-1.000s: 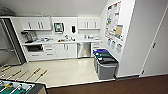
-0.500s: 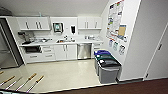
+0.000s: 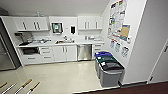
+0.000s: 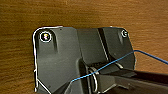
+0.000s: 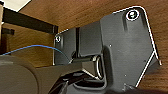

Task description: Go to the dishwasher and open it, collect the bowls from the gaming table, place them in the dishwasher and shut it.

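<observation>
Kitchenette seen from high up, across a pale glossy floor [image 3: 62, 75]. White cabinets [image 3: 63, 53] ran along the far wall under a counter [image 3: 60, 43] that carried a sink [image 3: 63, 41] at its middle. The dishwasher [image 3: 84, 52], a steel front with its door closed flat, sat under the counter towards its right end, between white doors and a drawer stack. More white cabinets [image 3: 31, 24] hung on the wall above. A steel fridge [image 3: 5, 53] stood at the far left. Posters [image 3: 117, 18] covered the right wall, and bins [image 3: 108, 68] with blue, green and dark lids stood against it, near the dishwasher. Rods with pale handles [image 3: 23, 86] poked in at the lower left corner of the head view.

Both wrist views looked down on brown wood-grain flooring [image 4: 82, 12], with a thin blue cable [image 4: 112, 62] crossing the robot's dark plate. Whether either pincer was spread or pressed together could not be told.
</observation>
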Motion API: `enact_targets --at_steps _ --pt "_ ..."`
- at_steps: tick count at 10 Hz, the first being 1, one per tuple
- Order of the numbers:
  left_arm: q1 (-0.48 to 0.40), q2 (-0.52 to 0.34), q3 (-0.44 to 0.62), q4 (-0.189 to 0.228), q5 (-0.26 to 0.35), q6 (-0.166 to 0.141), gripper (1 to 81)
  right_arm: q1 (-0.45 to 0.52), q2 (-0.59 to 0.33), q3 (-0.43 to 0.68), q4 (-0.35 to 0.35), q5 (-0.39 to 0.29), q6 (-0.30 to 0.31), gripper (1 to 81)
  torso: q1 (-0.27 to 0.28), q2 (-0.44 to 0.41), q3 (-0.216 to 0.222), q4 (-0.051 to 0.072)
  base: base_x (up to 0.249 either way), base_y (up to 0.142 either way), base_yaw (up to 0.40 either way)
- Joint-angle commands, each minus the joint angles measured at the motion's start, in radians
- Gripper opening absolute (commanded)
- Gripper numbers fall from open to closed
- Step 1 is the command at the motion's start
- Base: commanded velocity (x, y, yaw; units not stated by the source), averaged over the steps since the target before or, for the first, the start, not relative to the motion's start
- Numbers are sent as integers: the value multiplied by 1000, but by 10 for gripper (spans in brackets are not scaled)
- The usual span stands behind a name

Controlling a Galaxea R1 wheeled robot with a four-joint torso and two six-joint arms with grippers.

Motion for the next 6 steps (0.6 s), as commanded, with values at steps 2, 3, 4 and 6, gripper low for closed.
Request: enact_targets --at_steps 2,3,4,6 --pt "-47 -15 -3 3 51 6 811 47 -29 15 -12 -63 -3 811 0 0 0 0 241 0 0" --pt "-45 -15 -6 3 51 6 811 47 -29 15 -12 -63 -3 811 0 0 0 0 241 0 0" --pt "-47 -15 -7 3 51 6 811 47 -29 15 -12 -63 -3 811 0 0 0 0 241 0 0" --pt "-47 -15 -9 3 51 6 811 47 -27 15 -12 -63 -5 811 0 0 0 0 241 0 0"
